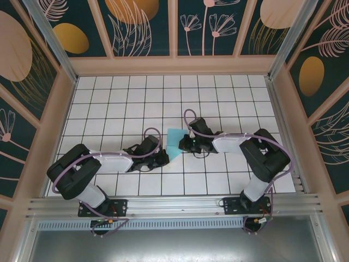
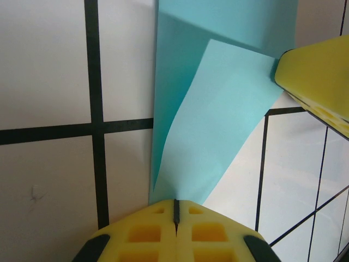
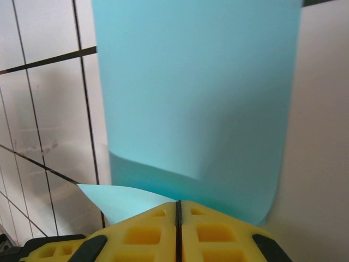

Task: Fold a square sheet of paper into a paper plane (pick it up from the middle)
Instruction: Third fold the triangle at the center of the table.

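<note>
The square sheet of paper (image 1: 174, 139) is light blue and lies partly folded on the white grid table (image 1: 136, 103), between my two grippers. My left gripper (image 1: 166, 158) is at its near tip. In the left wrist view its jaws (image 2: 175, 203) are shut, and a raised, paler flap of the paper (image 2: 218, 120) runs to a point right at them. My right gripper (image 1: 183, 143) is at the sheet's right edge, and one of its yellow fingers (image 2: 319, 76) touches the paper. In the right wrist view its jaws (image 3: 178, 203) are shut at the edge of the paper (image 3: 196, 98), which curls up on the right.
Low beige walls (image 1: 60, 109) ring the tiled table, with patterned panels above. An aluminium rail (image 1: 174, 204) carrying both arm bases runs along the near edge. Bare tiles lie behind and on both sides of the paper.
</note>
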{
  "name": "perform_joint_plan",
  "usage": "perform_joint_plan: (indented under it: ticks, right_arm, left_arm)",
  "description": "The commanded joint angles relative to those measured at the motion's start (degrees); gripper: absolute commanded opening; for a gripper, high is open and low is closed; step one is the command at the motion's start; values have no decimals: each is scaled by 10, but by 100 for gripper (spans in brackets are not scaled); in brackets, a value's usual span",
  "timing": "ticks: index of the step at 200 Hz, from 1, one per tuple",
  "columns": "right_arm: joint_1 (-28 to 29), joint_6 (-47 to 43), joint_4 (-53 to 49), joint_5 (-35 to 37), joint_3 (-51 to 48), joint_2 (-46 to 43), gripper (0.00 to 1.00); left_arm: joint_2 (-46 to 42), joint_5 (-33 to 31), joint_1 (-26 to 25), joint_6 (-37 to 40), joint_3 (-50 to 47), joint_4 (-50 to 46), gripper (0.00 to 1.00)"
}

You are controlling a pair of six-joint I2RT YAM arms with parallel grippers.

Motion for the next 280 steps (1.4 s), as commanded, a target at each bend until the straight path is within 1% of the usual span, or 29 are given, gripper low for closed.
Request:
perform_joint_plan:
  ticks: [1,75,100,135,177,223,254,280]
  right_arm:
    - [-9,-11,-18,8,-2,13,9]
    - [-19,4,-14,17,-31,23,7]
    - [-19,4,-14,17,-33,29,7]
    - [-19,3,-16,16,-25,31,7]
    - [-18,3,-17,10,-18,26,7]
    - [-19,-4,-6,-9,1,-3,10]
    - [-19,-12,7,-25,1,-30,13]
    - [-19,-10,27,-44,-13,-34,14]
  left_arm:
    - [8,-21,-3,-5,-8,-33,4]
    - [-2,-24,-3,4,7,-40,3]
    - [-24,-16,-3,17,23,-33,4]
    - [-40,12,-3,26,37,-1,7]
    - [-4,24,-4,27,67,16,7]
    - [40,7,-4,33,92,3,6]
    - [49,-6,-4,35,89,-5,5]
    - [54,-10,-4,35,86,-6,4]
